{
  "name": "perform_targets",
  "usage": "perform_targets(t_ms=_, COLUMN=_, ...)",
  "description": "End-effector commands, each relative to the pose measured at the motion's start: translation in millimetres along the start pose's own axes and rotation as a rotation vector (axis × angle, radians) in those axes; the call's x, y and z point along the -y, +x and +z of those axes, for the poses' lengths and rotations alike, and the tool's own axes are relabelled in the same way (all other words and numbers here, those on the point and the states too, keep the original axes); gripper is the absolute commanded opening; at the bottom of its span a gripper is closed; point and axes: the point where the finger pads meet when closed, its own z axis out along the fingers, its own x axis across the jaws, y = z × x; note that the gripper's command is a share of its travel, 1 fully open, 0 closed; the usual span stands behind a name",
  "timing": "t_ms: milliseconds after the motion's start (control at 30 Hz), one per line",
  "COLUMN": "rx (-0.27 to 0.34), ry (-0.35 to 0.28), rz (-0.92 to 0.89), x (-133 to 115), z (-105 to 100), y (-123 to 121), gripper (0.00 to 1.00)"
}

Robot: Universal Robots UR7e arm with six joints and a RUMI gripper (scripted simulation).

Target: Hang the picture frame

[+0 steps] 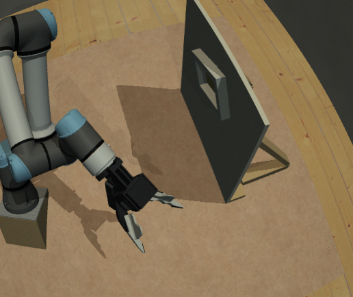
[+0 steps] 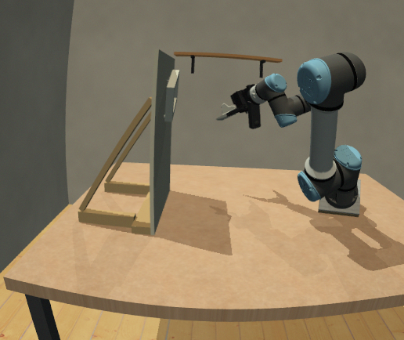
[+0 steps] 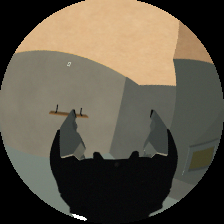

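Observation:
A pale picture frame [image 1: 211,83] sits high on the face of an upright dark board [image 1: 218,137]. Its edges look tilted against the board's edges. The screw is hidden behind the frame. In the exterior view the frame [image 2: 171,95] shows edge-on, with its top standing a little off the board [image 2: 160,157]. My gripper [image 1: 161,228] [image 2: 224,111] is open and empty. It hangs in the air well in front of the board, at about the frame's height. The wrist view shows the spread fingers and part of the frame [image 3: 202,159] at the right edge.
Wooden braces [image 2: 113,172] prop the board from behind. A thin wooden shelf [image 2: 228,58] hangs on the back wall. The arm's base stands on a grey block [image 1: 21,222] at the table's side.

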Motion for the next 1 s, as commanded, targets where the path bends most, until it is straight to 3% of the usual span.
perform_targets(t_ms=0, rx=0.0, ry=-0.001, rz=0.0, x=-0.5, z=-0.1, y=-0.1, gripper=1.0)
perform_targets(t_ms=967, rx=-0.005, ry=-0.009, rz=-0.01, x=-3.0, z=-0.8, y=1.6, gripper=1.0)
